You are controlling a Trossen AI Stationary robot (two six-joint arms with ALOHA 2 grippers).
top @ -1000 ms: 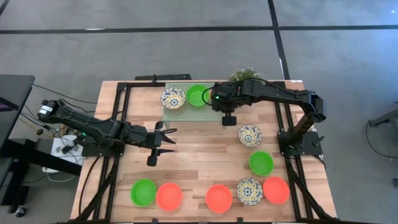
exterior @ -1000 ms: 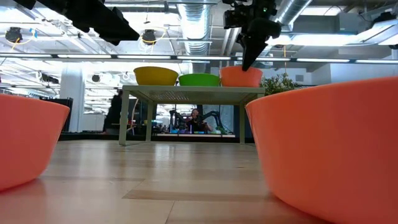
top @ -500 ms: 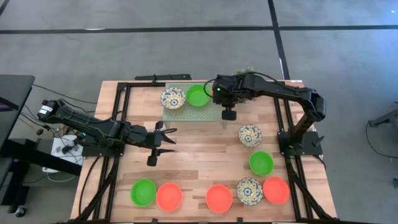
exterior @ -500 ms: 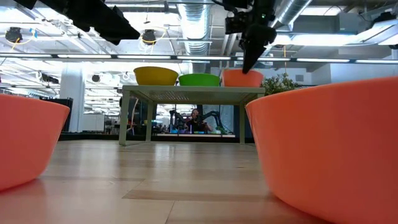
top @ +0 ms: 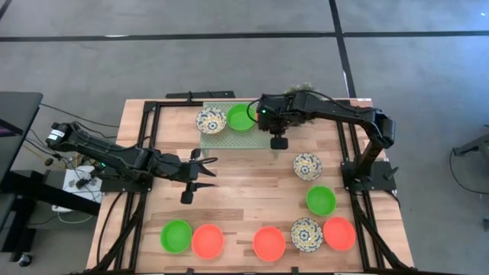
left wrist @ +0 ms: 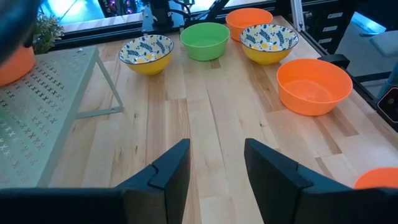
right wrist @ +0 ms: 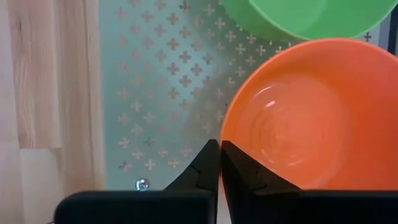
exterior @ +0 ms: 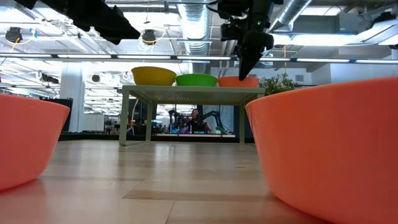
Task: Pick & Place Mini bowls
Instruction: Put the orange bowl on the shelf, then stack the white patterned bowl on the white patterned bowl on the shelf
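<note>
Wooden table [top: 244,183] first: it carries a pale green perforated shelf [top: 221,131] at its far edge and the bowls still waiting along the near side and the right. On the shelf sit a patterned bowl [top: 212,121], a green bowl [top: 241,117] and, beside that one, a red-orange bowl [right wrist: 305,118] (hidden under the arm from above, plain in the right wrist view). The line-up suggests the shelf is the drop-off and the bowls are being ranked side by side.

The right gripper [right wrist: 219,163] hangs over the shelf with its fingers pinched on the red-orange bowl's near rim, a sensible hold for a thin-walled bowl; the bowl looks set down, so release is probably next.

The left gripper [left wrist: 216,169] waits low over mid-table, fingers partly open and holding nothing, well apart from the shelf, likely to keep out of the way.
</note>
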